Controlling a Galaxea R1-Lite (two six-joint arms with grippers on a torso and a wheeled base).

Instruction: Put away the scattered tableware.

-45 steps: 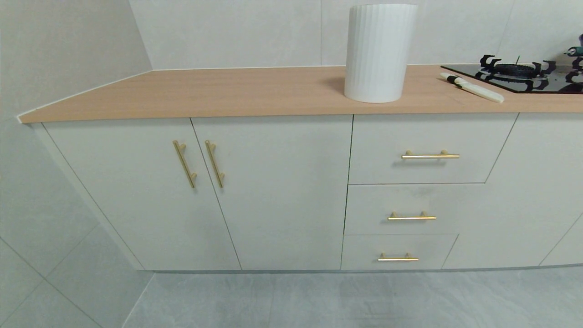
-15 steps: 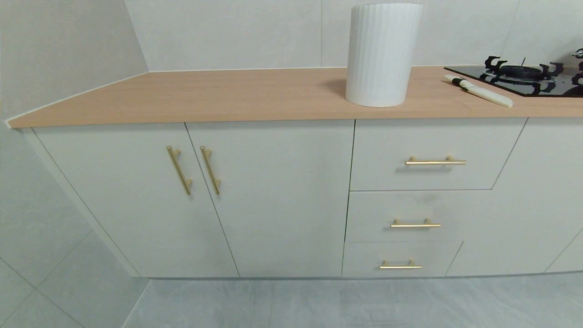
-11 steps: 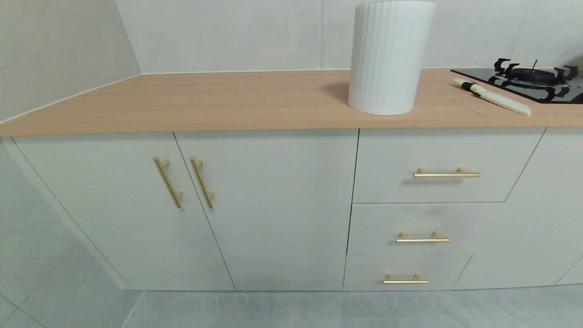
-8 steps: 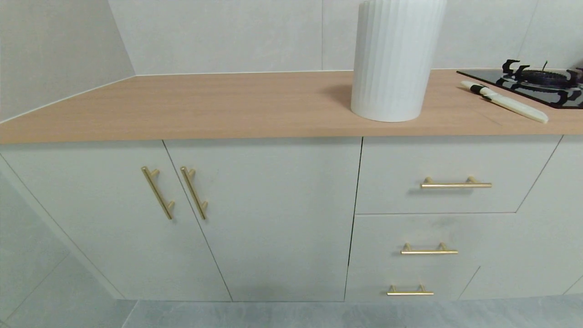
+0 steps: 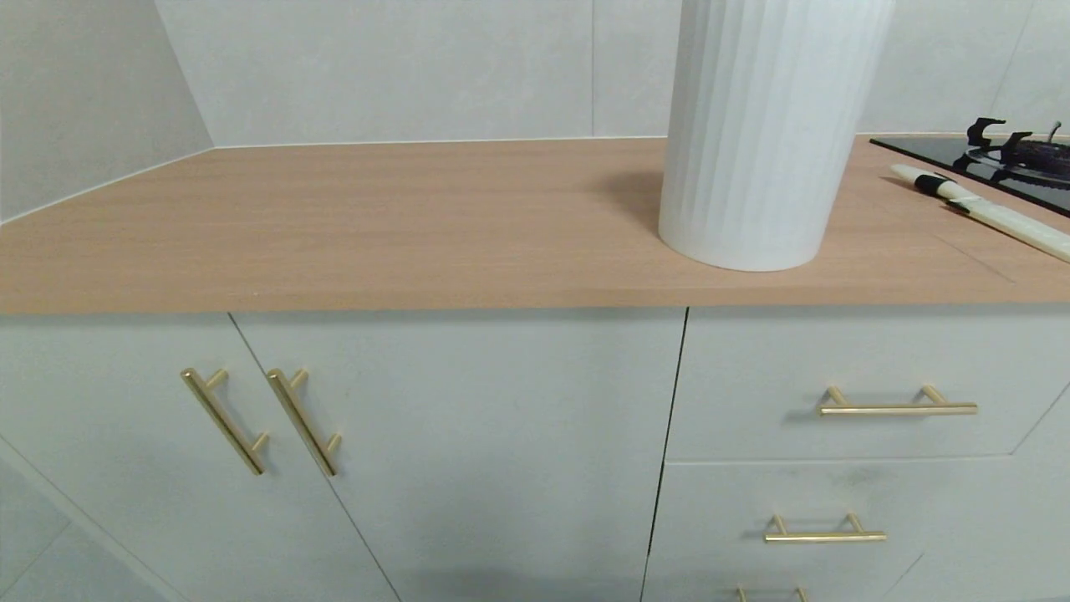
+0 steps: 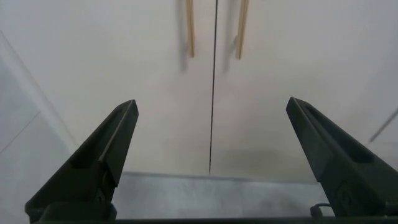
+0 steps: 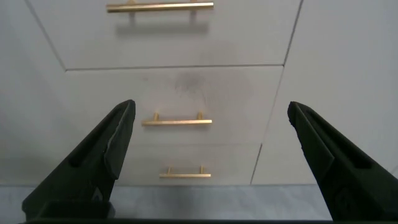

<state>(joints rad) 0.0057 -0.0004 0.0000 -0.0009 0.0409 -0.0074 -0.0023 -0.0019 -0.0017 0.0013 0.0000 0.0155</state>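
- Upright on the wooden countertop, toward its right and close to the front edge: ribbed white canister.
- Flat on the same countertop, right of the canister and apart from it: cream-white knife with a black band, just beside the left edge of the black gas hob.
- Low in front of the double cabinet doors: left gripper, jaws spread wide, nothing between them, roughly centred on the seam between the two doors.
- Facing the drawer stack: right gripper, jaws also wide apart and empty, with three brass bar handles one above another beyond the fingers.
- Under the countertop in the head view: the two doors on the left, with a pair of brass handles close together at the seam, and the drawers to their right.
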